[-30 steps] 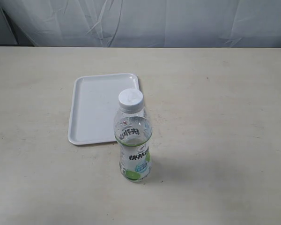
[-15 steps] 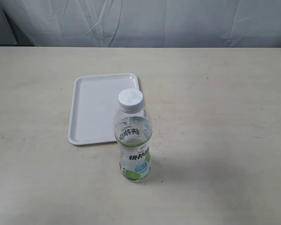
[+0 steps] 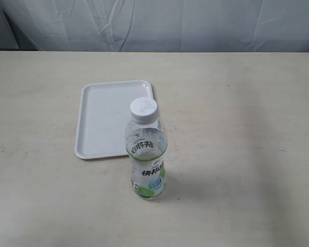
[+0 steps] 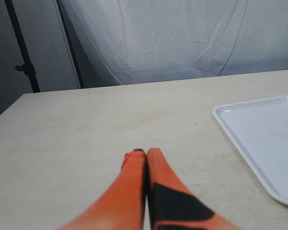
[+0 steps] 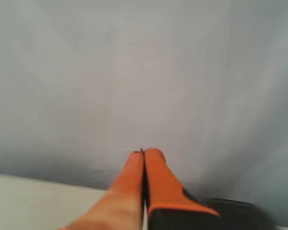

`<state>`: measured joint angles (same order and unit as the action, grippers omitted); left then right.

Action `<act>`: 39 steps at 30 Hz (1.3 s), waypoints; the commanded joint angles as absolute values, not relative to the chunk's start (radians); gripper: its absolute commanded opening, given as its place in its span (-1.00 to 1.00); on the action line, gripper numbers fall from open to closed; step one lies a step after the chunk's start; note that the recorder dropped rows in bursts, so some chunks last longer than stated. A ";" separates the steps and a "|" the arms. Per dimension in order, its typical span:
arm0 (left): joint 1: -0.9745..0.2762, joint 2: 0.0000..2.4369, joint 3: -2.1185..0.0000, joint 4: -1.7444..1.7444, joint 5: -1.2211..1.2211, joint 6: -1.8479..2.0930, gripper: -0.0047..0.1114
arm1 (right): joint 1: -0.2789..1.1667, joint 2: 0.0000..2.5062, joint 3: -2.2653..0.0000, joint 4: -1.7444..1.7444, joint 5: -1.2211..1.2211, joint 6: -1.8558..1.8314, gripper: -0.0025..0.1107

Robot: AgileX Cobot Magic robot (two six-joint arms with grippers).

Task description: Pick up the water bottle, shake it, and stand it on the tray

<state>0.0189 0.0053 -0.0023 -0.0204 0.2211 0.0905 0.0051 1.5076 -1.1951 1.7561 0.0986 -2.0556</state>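
A pale table (image 3: pixel 237 128) runs back to a creased white cloth backdrop (image 3: pixel 195 25), and nothing on it has moved over the last second. The water bottle (image 3: pixel 147 154) stands upright on the bare table exactly where it stood before, cap on. It is just in front of the tray's near right corner, and whether it touches the rim cannot be told. The tray (image 3: pixel 100 123) lies flat with nothing on it, also unmoved.

Neither arm shows in the exterior view. The left pincer (image 4: pixel 146 152) has its orange fingers pressed together and holds nothing. It hangs above the table with the tray off to one side. The right pincer (image 5: pixel 143 153) is likewise closed on nothing and points at the backdrop, with only a strip of table below it.

With no change on the table, the task looks unstarted. One pincer would have to part its fingers and reach the bottle before any lifting or shaking.
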 commanded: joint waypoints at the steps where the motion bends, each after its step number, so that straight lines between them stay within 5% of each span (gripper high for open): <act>1: 0.019 0.000 0.000 -0.017 0.206 0.088 -0.91 | 0.001 1.500 -1.034 1.652 0.609 -2.003 -0.97; 7: 0.019 0.000 0.000 -0.017 0.206 0.088 -0.91 | 0.001 1.498 -0.936 1.383 0.932 -1.736 -0.97; 11: 0.019 0.000 0.000 -0.015 0.206 0.088 -0.91 | 0.003 1.476 -0.821 1.509 1.204 -1.778 -0.97; 15: 0.019 0.000 0.000 -0.015 0.206 0.088 -0.91 | 0.001 1.387 -0.723 1.733 1.183 -1.848 -0.97; 23: 0.019 0.000 0.000 -0.015 0.206 0.088 -0.91 | 0.001 1.350 -0.723 1.506 1.169 -1.848 -0.95; 24: 0.019 0.000 0.000 -0.015 0.206 0.088 -0.91 | 0.001 1.350 -0.723 1.460 1.199 -1.848 -0.87; 26: 0.019 0.000 0.000 -0.015 0.206 0.088 -0.91 | 0.016 1.350 -0.723 1.424 1.221 -1.838 -0.33; 27: 0.019 0.000 0.000 -0.015 0.206 0.088 -0.91 | 0.052 1.350 -0.723 1.433 1.221 -1.810 0.28; 29: 0.019 0.000 0.000 -0.013 0.206 0.088 -0.91 | 0.135 1.350 -0.723 1.400 1.221 -1.805 0.88; 39: 0.019 0.000 0.000 -0.013 0.206 0.090 -0.91 | 0.460 1.361 -0.721 1.348 0.839 -1.808 0.88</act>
<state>0.0189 0.0053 -0.0023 -0.0204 0.2156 0.0905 0.4019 1.3574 -0.7236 1.3479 0.9624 -1.8058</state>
